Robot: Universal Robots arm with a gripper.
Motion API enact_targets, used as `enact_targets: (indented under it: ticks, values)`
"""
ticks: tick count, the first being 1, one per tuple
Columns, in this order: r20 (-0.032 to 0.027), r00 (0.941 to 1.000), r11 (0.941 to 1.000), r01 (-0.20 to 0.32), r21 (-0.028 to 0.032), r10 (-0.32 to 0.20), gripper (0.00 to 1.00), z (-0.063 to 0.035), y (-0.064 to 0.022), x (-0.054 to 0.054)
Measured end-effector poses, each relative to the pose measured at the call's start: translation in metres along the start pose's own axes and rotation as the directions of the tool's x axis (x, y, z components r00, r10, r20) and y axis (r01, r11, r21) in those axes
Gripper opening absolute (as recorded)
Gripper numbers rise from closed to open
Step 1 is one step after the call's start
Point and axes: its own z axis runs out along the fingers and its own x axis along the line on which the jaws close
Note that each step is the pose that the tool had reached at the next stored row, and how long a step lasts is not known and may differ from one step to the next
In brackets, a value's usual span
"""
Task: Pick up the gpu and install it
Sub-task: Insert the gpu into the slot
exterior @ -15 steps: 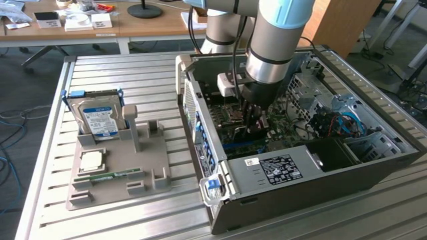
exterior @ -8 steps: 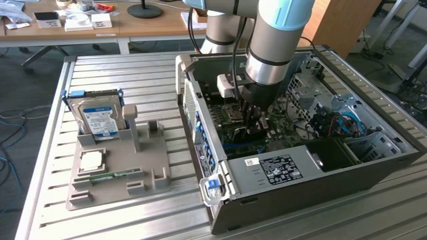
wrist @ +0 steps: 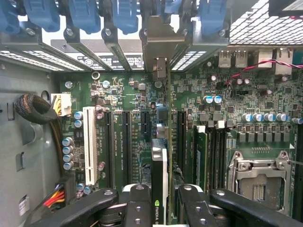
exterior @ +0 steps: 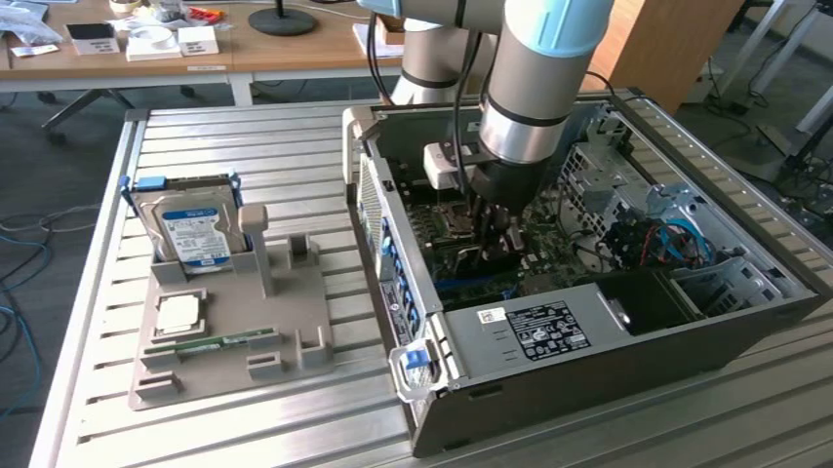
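The gpu (wrist: 161,156) hangs edge-on between my fingers, with its black cooler side, thin green board edge and silver end bracket (wrist: 157,45) reaching to the case's rear slot openings. My gripper (wrist: 163,208) is shut on it, one black finger (wrist: 137,203) on each side. The card stands over the motherboard's expansion slots (wrist: 142,127); I cannot tell whether it touches a slot. In the exterior view my gripper (exterior: 501,234) is lowered into the open computer case (exterior: 586,380), over the motherboard.
A grey fixture tray (exterior: 234,331) at the exterior view's left holds a silver hard drive (exterior: 195,229), a CPU chip (exterior: 178,312) and a memory stick (exterior: 209,343). Inside the case are the power supply (exterior: 547,327), CPU socket (wrist: 258,182), blue slot latches (wrist: 85,14) and cables (wrist: 35,111).
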Motion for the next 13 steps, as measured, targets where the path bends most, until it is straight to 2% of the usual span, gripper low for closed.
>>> enact_targets:
  ticks: [13]
  values:
    - [-0.0002,1.0000,1.0000,-0.001,0.0000,0.001,0.27,-0.0012,-0.0022,-0.0001]
